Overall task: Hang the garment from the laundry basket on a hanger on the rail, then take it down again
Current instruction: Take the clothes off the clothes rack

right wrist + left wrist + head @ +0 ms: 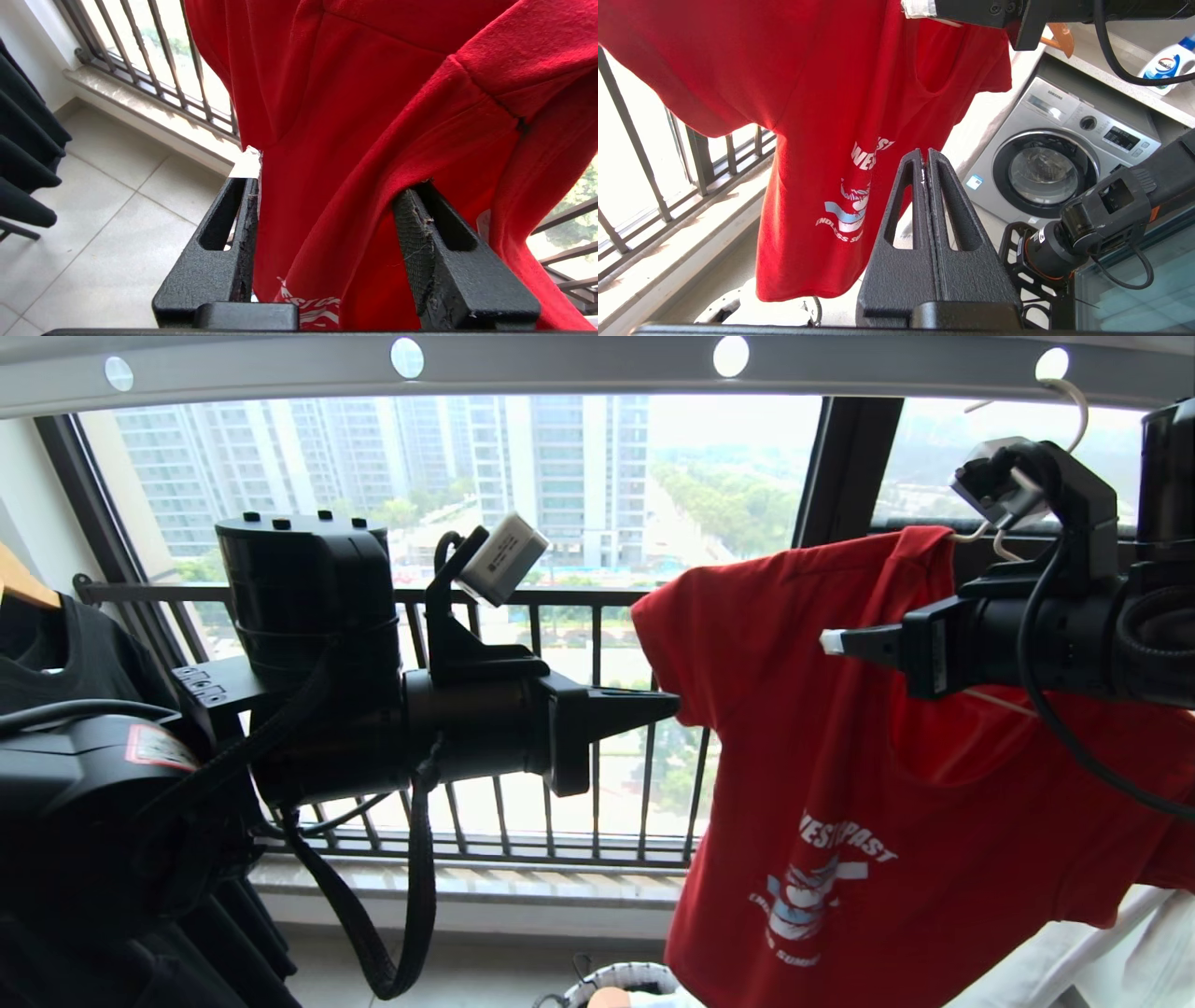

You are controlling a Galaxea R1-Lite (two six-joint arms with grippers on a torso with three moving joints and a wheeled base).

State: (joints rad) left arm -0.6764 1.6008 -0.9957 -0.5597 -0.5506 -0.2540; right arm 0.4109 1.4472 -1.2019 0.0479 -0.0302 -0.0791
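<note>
One red T-shirt [840, 728], one basket [621, 980], perhaps two black shirts [65, 653].

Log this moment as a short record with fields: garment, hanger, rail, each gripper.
garment: red T-shirt hanging on the hanger
hanger: pale wire hanger, hook up at the rail
rail: grey bar with round holes, overhead
left gripper: shut, empty, beside the shirt
right gripper: open, shirt fabric between its fingers
basket: rim below the shirt

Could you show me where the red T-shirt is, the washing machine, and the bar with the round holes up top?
Red T-shirt [794, 728]: head view, on its chest above the print.
Washing machine [1045, 175]: left wrist view, on its round door.
Rail [560, 369]: head view, on the grey bar between two holes.
</note>
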